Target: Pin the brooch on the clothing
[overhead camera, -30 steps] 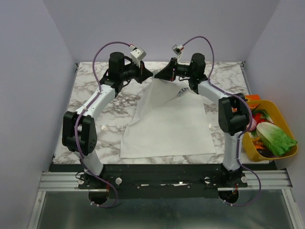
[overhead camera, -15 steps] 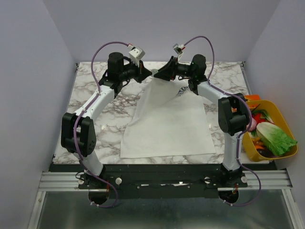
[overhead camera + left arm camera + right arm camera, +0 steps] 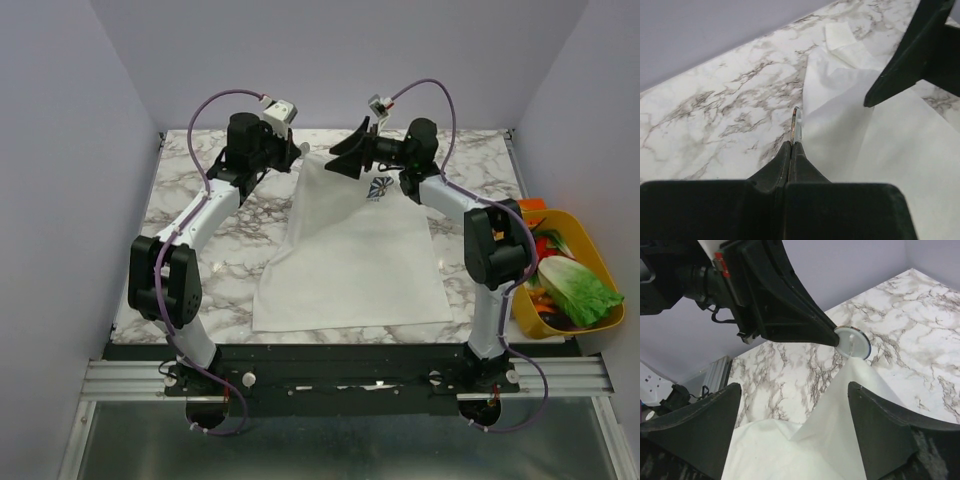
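Pinching the likely light, rigid brooch by its rim, the left gripper tents the limp T-shirt below its tips; the right gripper, opposite, stands spread wide.

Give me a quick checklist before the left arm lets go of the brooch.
1. Left pincer shut on the brooch: ok.
2. Right pincer open, gripping nothing: ok.
3. Shirt cloth drawn up to the brooch: ok.
4. Pin through the cloth and fastened: cannot tell.
5. Shirt lying flat on the table: not ok, top end lifted.
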`<action>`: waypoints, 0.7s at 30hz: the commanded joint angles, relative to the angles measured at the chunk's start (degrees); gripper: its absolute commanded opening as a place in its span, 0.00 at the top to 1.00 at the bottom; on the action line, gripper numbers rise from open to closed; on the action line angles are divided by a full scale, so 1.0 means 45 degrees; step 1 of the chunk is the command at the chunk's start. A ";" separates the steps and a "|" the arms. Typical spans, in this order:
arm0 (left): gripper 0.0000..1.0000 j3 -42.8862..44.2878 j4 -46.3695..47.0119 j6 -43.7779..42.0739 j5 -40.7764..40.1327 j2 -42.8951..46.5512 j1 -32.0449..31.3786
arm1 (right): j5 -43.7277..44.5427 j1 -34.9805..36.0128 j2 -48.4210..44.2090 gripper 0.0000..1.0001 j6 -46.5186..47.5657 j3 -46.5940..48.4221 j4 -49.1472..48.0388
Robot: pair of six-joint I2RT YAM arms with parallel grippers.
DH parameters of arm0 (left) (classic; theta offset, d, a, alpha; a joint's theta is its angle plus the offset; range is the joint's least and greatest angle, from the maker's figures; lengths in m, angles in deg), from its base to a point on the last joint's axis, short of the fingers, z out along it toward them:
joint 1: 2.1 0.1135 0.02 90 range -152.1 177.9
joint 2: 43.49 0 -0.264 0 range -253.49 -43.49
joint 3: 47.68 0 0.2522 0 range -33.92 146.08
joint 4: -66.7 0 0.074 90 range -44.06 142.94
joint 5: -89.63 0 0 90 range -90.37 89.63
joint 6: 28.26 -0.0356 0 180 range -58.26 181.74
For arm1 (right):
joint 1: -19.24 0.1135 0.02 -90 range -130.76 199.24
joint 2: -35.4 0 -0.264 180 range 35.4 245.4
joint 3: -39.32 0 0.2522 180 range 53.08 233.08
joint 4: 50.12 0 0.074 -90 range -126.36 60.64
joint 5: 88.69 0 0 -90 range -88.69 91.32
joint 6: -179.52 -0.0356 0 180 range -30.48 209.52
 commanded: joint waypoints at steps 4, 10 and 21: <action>1.00 -0.0084 -0.0939 -0.1404 -0.4590 -0.0497 -0.0586 | 0.1457 -0.0072 -0.1450 0.00 0.1367 -0.0818 0.1492; 1.00 0.0151 -0.1369 -0.2224 -0.7656 -0.1688 -0.1602 | 0.2571 -0.0053 -0.2505 0.00 0.2325 -0.2185 0.2684; 0.39 -0.0668 -0.0472 -0.2090 -0.8892 -0.1671 -0.2560 | 0.6729 -0.0111 -0.4710 0.00 0.2619 -0.4665 0.5826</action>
